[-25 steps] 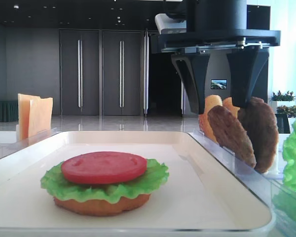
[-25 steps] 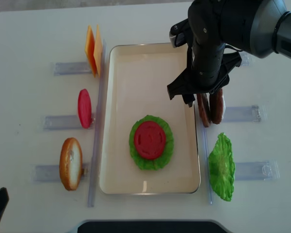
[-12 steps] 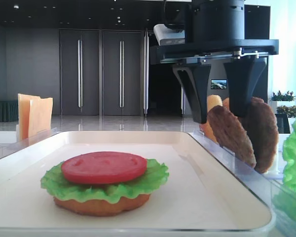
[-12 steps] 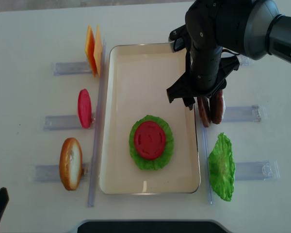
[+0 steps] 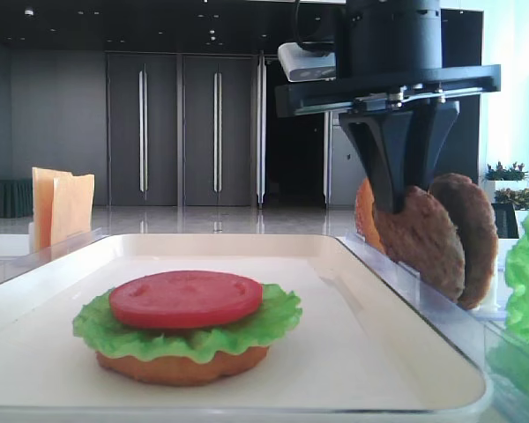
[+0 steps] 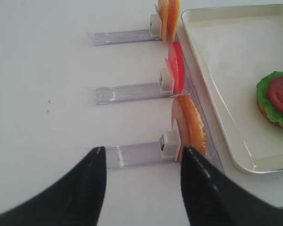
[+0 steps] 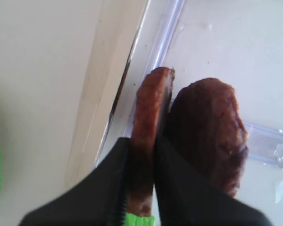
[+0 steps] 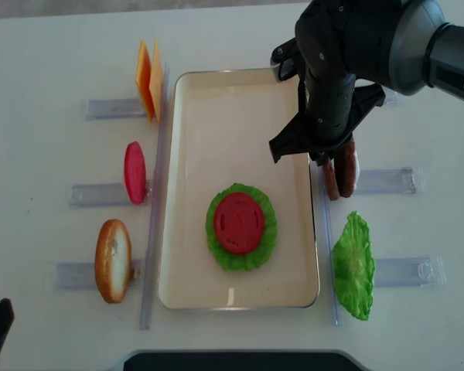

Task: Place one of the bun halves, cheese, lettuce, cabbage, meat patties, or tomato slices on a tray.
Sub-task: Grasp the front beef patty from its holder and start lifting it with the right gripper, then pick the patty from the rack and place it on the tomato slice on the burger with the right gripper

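Your right gripper (image 7: 141,155) is clamped on a meat patty (image 7: 148,136), the one nearer the tray (image 8: 189,100). Its black fingers (image 5: 397,159) pinch that patty from both sides. The patty stands on edge in a clear rack (image 8: 387,180) just right of the tray's right rim. A 2nd patty (image 7: 210,132) stands right beside it, touching or nearly so; can't tell which.

Your left gripper (image 6: 141,188) has its two dark fingers apart w/ nothing between them. It hangs over the white table (image 8: 46,154) on the left side, near the bun half (image 6: 191,129) that stands on edge in its rack.

On the tray there's a stack: a bun half (image 5: 181,366) at the bottom, a green lettuce leaf (image 5: 194,330) on it, a red tomato slice (image 5: 185,298) on top. The stack sits in the near part of the tray.

Left of the tray, from far to near: two cheese slices (image 8: 148,77), one more tomato slice (image 8: 134,171), then the bun half, all on edge in clear racks. Right of the tray, nearer than the patties, another lettuce leaf (image 8: 353,265) stands in a rack.

Writing: white letters "PiP" show on the right arm (image 8: 394,39) at the pic's edge; the rest is cut off.
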Controlling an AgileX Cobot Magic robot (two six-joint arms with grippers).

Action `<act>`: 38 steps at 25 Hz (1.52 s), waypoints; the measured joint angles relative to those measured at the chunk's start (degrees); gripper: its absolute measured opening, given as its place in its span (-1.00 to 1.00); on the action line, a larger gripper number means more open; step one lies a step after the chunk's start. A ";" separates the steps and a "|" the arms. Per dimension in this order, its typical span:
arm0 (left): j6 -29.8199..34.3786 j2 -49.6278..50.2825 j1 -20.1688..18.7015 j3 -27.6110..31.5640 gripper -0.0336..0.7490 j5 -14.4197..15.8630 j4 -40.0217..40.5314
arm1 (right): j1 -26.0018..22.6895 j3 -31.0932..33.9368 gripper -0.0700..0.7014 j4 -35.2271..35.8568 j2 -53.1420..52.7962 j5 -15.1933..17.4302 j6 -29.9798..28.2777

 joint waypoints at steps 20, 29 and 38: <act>0.00 0.00 0.00 0.00 0.08 0.00 0.00 | 2.33 -10.00 -0.54 -1.53 -7.48 4.56 -0.06; 0.00 0.00 0.00 0.00 0.08 0.00 0.00 | 2.33 -8.38 -0.54 2.22 -8.20 4.44 -0.10; 0.00 0.00 0.00 0.00 0.08 0.00 0.00 | 2.33 6.89 -0.54 3.32 -18.31 4.53 2.60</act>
